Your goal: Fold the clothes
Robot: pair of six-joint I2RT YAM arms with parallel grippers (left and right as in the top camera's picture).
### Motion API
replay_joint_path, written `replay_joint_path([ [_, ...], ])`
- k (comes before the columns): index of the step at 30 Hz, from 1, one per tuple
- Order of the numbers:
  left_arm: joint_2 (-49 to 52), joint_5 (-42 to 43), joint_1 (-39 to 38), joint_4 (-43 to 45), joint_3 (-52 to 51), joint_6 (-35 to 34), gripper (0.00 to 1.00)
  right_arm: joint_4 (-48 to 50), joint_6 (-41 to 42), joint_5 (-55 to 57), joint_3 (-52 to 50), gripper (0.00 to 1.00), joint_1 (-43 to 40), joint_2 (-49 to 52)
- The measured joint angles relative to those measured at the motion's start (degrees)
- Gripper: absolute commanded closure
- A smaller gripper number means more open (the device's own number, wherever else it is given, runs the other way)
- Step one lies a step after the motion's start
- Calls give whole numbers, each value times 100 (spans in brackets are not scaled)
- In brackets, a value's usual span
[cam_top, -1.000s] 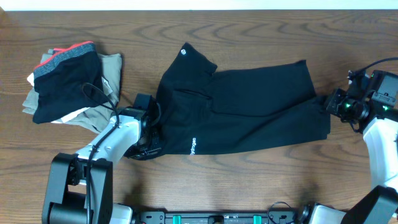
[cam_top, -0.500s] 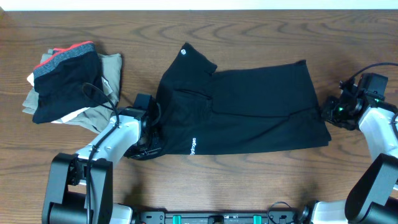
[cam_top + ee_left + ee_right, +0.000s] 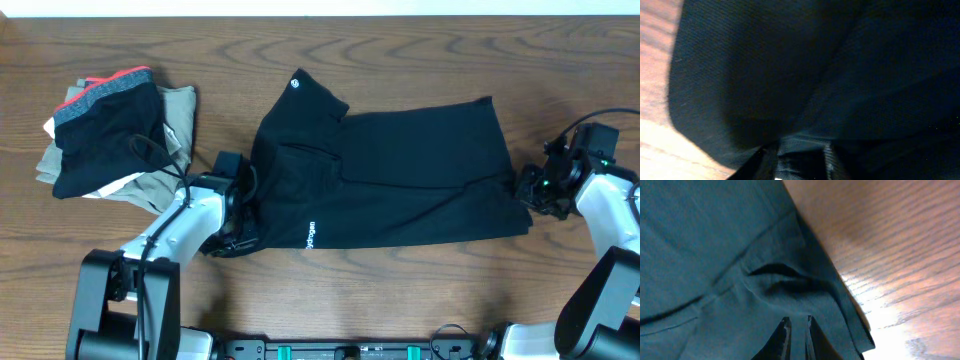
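Observation:
The clothes [image 3: 390, 175], a long black trouser-like garment with a white hexagon logo [image 3: 297, 82] and white lettering [image 3: 310, 236], lie spread across the middle of the table. My left gripper [image 3: 240, 222] sits at the garment's lower left end; in the left wrist view black fabric [image 3: 805, 75] fills the frame and is bunched between the jaws of the gripper [image 3: 802, 160]. My right gripper [image 3: 527, 186] is at the garment's right edge. In the right wrist view its gripper [image 3: 799, 335] is just above the fabric [image 3: 715, 255], holding none of it.
A pile at the back left holds a black piece with a grey-and-red band [image 3: 105, 125] on a khaki-beige folded garment [image 3: 175, 110]. Bare wooden table [image 3: 420, 50] lies behind the garment, and also to its right [image 3: 900, 245].
My right gripper has moved down and slightly left along the garment's right edge, and that edge now lies flatter and squarer. The left arm has barely moved.

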Motion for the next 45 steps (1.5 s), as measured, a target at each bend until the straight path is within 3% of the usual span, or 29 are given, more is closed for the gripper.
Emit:
replay_joint_path([
  [13,-1303,37,28,393,-192,-15,36,933,2,-2,-1032,90,0,2],
  [21,-1469,525,28,1491,-197,433,35,990,2,-4,-1067,90,0,-24],
  [34,-413,1624,28,1620,-197,907,37,986,4,-4,-1067,89,0,-24],
  [35,-350,1659,28,1637,-197,925,43,986,2,-4,-1067,90,0,-24],
  [38,-229,1705,28,1681,-197,944,77,986,2,-4,-1069,89,0,-24],
  [40,-208,1720,28,1703,-197,1005,90,986,4,-4,-1069,90,0,-24],
  [41,-208,1720,28,1711,-197,994,94,986,2,-4,-1069,90,0,-24],
  [45,-208,1735,28,1703,-197,1051,94,986,4,-4,-1067,89,0,-24],
])
